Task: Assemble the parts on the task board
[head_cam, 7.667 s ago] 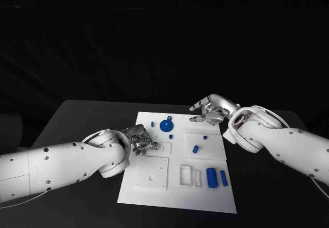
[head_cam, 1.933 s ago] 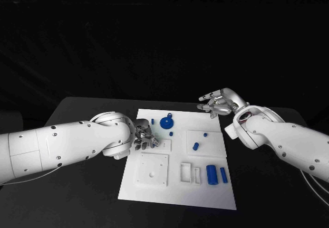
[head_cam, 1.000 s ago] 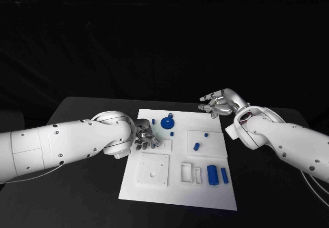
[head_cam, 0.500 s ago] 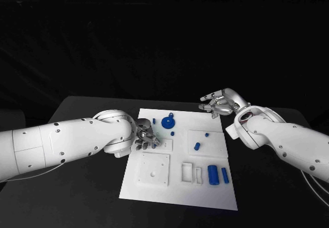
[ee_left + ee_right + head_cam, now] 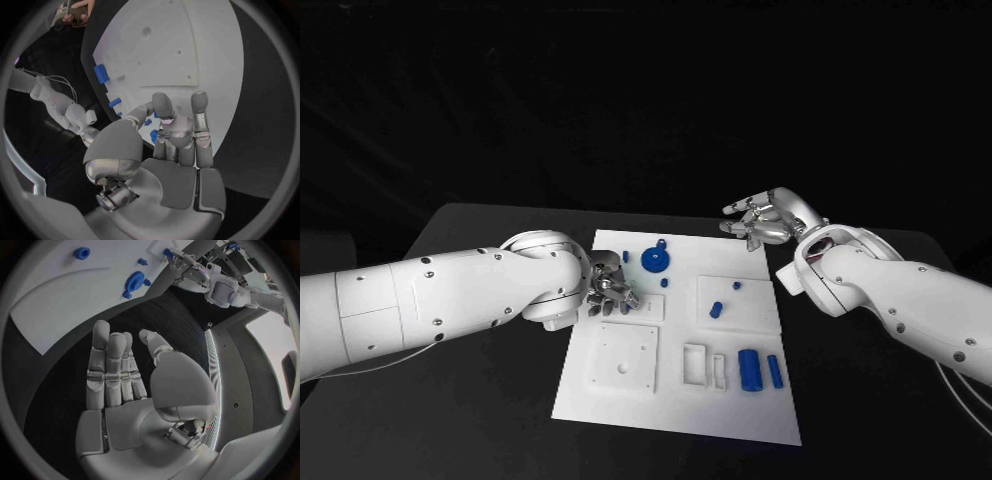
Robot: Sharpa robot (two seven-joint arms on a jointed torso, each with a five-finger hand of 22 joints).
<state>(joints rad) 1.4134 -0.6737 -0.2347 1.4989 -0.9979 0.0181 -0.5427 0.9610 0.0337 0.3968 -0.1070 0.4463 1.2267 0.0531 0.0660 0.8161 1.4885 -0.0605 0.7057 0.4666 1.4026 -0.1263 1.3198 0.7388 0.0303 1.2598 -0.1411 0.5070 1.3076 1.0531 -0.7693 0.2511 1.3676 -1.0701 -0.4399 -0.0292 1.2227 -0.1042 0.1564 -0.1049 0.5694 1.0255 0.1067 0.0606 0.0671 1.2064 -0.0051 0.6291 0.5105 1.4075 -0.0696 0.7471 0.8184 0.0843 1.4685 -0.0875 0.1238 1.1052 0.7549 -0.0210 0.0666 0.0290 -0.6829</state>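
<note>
Hovering left hand [image 5: 607, 287] over task board [image 5: 678, 400], parts [image 5: 757, 370] apart

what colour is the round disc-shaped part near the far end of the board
Blue; the round part stands out against the white task board, best in the head view.

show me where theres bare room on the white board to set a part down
The near strip of the white task board, below the two blue cylinders, is bare. It is crowded near the blue disc and the left hand.
</note>
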